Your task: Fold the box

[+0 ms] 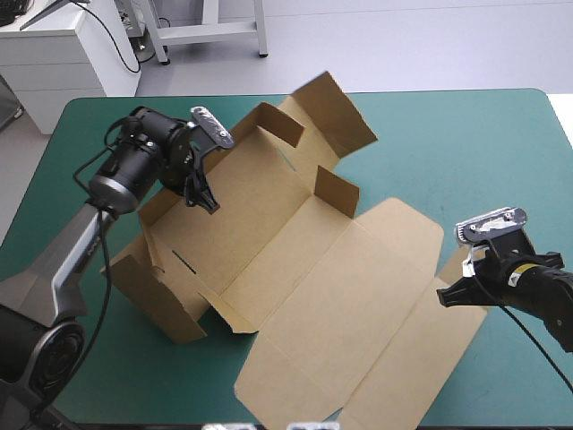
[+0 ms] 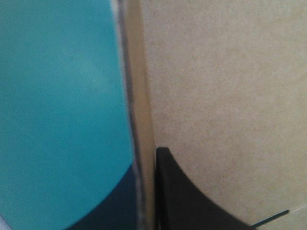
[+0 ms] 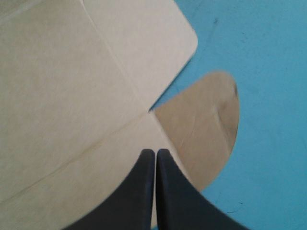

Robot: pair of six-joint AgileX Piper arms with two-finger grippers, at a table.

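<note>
The box (image 1: pixel 295 260) lies near the middle of the teal-green counter (image 1: pixel 448 152), half raised. Its lid (image 1: pixel 358 340) lies flat and reaches toward five o'clock, close to the near edge.

The right claw (image 1: pixel 450 294) is at about four o'clock of the box, at the lid's outer edge. Its black fingers are pressed together into one point with nothing between them. In its wrist view the tips stand over the brown board just beside the crease where a rounded flap (image 3: pixel 206 124) joins the lid. Whether they press on the board cannot be told.

Farther back the tray part has its walls up, with a short end wall (image 1: pixel 157 291) standing at eight o'clock.

The left claw (image 1: pixel 204 195) is at ten o'clock of the box, narrowed onto the long side wall (image 2: pixel 140 96). In its wrist view one finger (image 2: pixel 187 201) lies on the inner brown face and the other shows dark on the counter side, the board's edge between them.

Beyond it, at twelve o'clock, the far flaps (image 1: pixel 331 112) stand tilted above the counter.
</note>
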